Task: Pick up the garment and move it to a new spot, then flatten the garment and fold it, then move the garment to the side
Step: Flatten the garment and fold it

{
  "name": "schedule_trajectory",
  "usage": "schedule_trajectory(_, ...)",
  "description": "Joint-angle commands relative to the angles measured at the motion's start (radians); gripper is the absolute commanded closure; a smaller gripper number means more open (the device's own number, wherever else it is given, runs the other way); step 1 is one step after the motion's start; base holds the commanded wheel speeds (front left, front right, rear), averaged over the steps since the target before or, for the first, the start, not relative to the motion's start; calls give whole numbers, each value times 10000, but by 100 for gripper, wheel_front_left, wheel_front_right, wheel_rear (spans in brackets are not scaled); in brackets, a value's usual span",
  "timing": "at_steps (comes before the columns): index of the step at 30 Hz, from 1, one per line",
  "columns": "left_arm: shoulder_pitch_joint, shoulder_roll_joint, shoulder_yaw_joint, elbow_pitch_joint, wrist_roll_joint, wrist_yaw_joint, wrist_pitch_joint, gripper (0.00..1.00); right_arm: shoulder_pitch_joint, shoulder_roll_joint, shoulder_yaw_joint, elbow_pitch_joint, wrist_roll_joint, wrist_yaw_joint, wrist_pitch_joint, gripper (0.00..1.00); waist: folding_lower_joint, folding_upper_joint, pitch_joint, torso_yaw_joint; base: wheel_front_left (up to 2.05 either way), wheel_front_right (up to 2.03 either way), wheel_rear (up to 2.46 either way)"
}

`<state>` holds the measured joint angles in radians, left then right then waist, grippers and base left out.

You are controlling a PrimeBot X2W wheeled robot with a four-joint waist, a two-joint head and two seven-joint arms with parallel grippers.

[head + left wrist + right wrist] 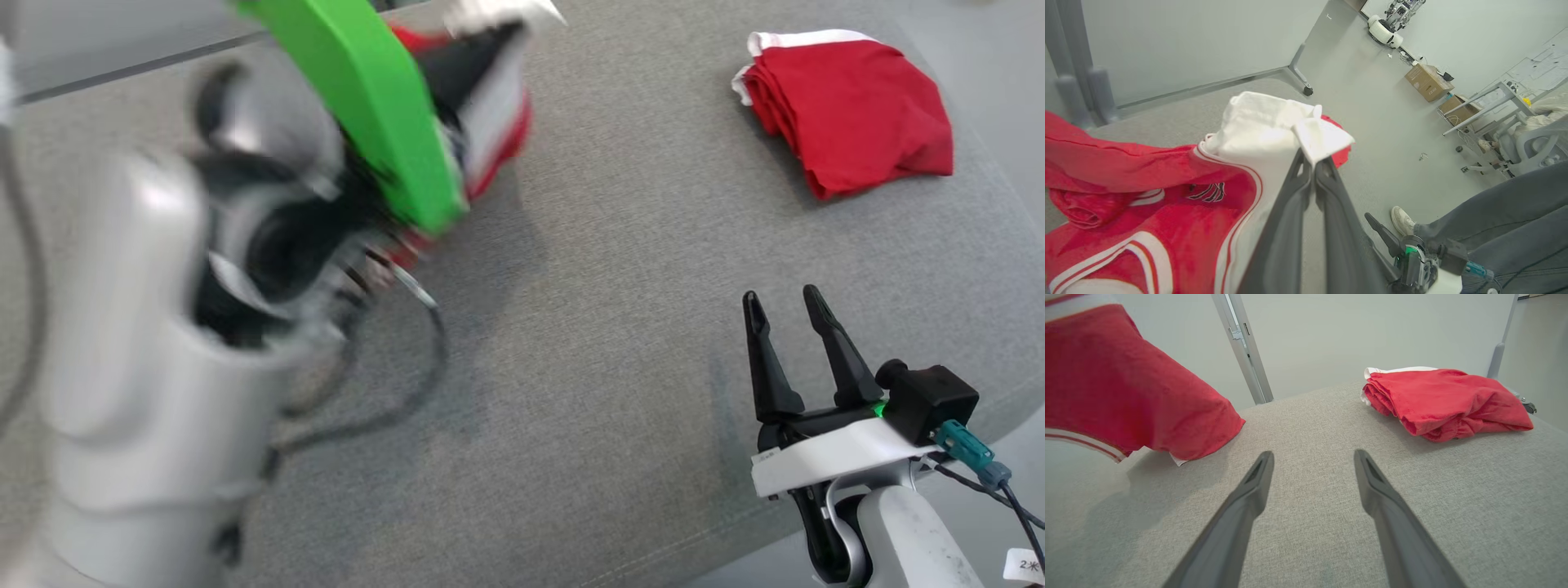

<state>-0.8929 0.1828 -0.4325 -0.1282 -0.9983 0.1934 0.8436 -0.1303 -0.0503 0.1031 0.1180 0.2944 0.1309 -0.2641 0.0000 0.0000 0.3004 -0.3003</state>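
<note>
The garment (1167, 220) is red with white bands and a white inner side. It hangs bunched from my left gripper (1312, 163), which is shut on a white fold of it. In the head view the garment (498, 122) shows blurred at the top, behind my left arm and its green part (367, 98). In the right wrist view the garment (1126, 388) hangs at the upper left, its lower end near the grey surface. My right gripper (784, 298) stands open over the front right of the surface, with nothing between its fingers (1249, 494).
A second, folded red garment (849, 114) lies at the far right of the grey padded surface (612, 327). A person's leg and shoe (1404, 220) stand beside the table. Cardboard boxes (1427, 81) and a desk sit on the floor beyond.
</note>
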Motion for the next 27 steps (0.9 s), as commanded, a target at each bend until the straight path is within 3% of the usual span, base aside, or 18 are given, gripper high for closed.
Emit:
schedule_trajectory(1, 337, -246, -219, -179, 163, 66, -262, 100, -121, -9, 49, -31, -38, -3, -1, 0, 0, 0, 92, 204, 0, 0, 0)
schedule_trajectory(6, 1376, -1084, -1333, 269, 802, -123, -2022, 100, -416, -13, 433, 11, 79, -3, -1, 0, 0, 0, 405, 157, 0, 0, 0)
schedule_trajectory(10, 1532, -1310, -1937, 1399, 627, -72, -3586, 100, -568, -20, 692, 136, 266, -3, -1, 0, 0, 0, 552, -237, 0, 0, 0)
schedule_trajectory(21, -228, -1315, -4561, 3425, -2108, -112, -8039, 100, -374, -6, 1376, 453, 765, -3, -1, 0, 0, 0, 469, -1604, 0, 0, 0)
schedule_trajectory(25, -663, -1312, -5388, 3929, -2726, -87, -8847, 100, -327, -11, 1413, 486, 839, -3, -1, 0, 0, 0, 457, -1812, 0, 0, 0)
schedule_trajectory(26, -750, -1306, -5656, 4107, -2971, -97, -9000, 85, -335, -8, 1436, 496, 860, -3, -1, 0, 0, 0, 457, -1869, 0, 0, 0)
schedule_trajectory(27, -826, -1302, -5921, 4264, -3139, -99, -9109, 59, -341, -8, 1445, 503, 871, -3, -1, 0, 0, 0, 451, -1904, 0, 0, 0)
